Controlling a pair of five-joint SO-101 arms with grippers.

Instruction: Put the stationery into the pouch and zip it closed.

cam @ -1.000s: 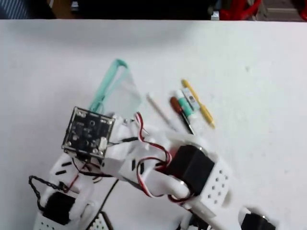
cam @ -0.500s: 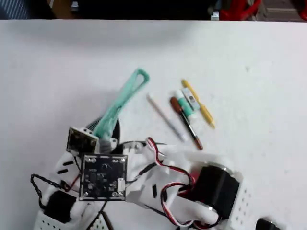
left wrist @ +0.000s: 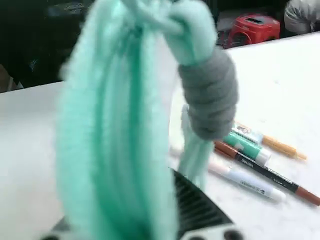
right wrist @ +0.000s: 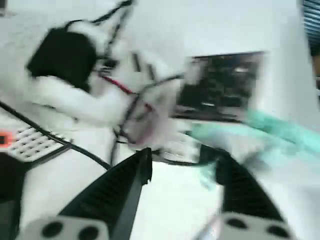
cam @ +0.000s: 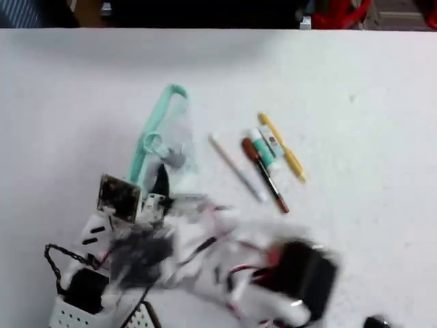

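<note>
Pouch (cam: 161, 128) has swung back from its tilt toward the pens (cam: 265, 172) and sits just left of them, pinched by your left gripper (cam: 159, 182); your right gripper (right wrist: 177, 172) is spread, empty, so nothing's loaded yet

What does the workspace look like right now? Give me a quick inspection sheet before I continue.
Surface: white table.
Job's things: pouch with a teal edge; white pen, brown pen, teal stick and yellow pen lie on the table beside it, outside.
Clutter: nothing seen.
Grippers: left gripper holds the pouch; right gripper open, holding nothing.
Cables: black cable loops by the arm bases; red wires on an arm.
Surroundings: red object beyond the table's far edge.
</note>
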